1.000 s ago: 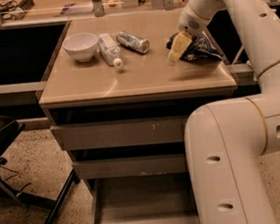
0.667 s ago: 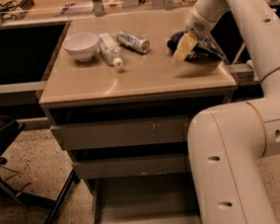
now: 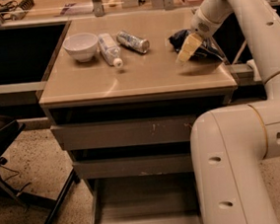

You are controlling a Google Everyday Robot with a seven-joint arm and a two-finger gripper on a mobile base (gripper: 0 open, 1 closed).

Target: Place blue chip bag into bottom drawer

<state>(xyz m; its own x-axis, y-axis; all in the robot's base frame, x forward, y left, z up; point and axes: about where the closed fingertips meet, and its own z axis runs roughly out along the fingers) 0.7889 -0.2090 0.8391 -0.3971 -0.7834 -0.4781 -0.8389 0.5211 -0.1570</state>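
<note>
The blue chip bag [image 3: 206,47], dark and crumpled, lies at the back right of the tan cabinet top [image 3: 136,77]. My gripper [image 3: 185,51] reaches down from the upper right and sits on the bag's left front edge, covering part of it. The bag rests on the top. The bottom drawer [image 3: 144,205] is pulled out below, a shallow grey tray with nothing showing inside; my arm's lower body hides its right side.
A white bowl [image 3: 80,44], a white tube [image 3: 109,48] and a silver can [image 3: 133,41] lie at the back left of the top. Two upper drawers [image 3: 124,133] are shut. A black chair [image 3: 6,141] stands on the left. My arm's large body [image 3: 234,169] stands front right.
My gripper has shifted slightly to the right over the bag's edge. The bag and the other objects have stayed in place.
</note>
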